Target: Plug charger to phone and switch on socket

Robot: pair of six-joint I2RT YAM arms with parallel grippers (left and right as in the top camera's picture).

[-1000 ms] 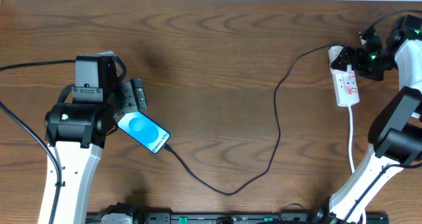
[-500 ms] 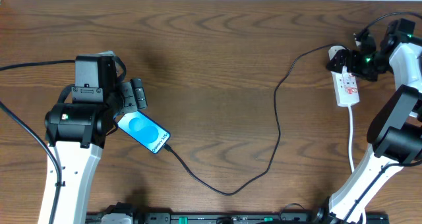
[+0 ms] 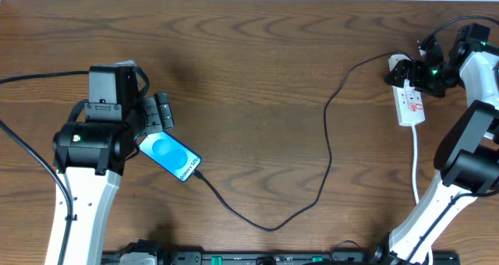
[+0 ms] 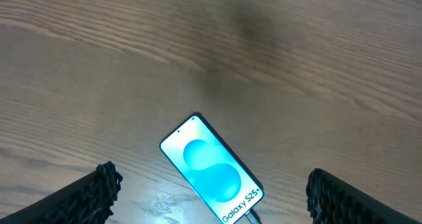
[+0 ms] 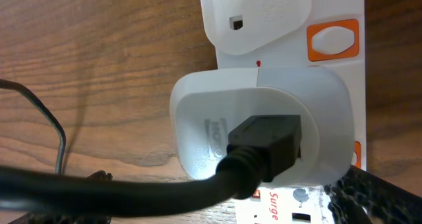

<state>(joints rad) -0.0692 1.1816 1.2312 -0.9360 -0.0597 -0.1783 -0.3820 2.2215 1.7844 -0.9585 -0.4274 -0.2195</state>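
Blue phone [image 4: 211, 171] reads "Galaxy S25+" (socket [image 5: 333, 6], seemingly "Surge").

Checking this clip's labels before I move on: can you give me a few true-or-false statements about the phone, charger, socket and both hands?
1. The phone has a lit blue screen. True.
2. The left hand grips the phone. False: its fingers are spread wide, and the phone lies on the table between them, untouched.
3. The charger runs from the phone to a white adapter plugged into the socket. True.
4. The right hand is over the table's middle. False: it is at the socket's adapter end, on the right side.
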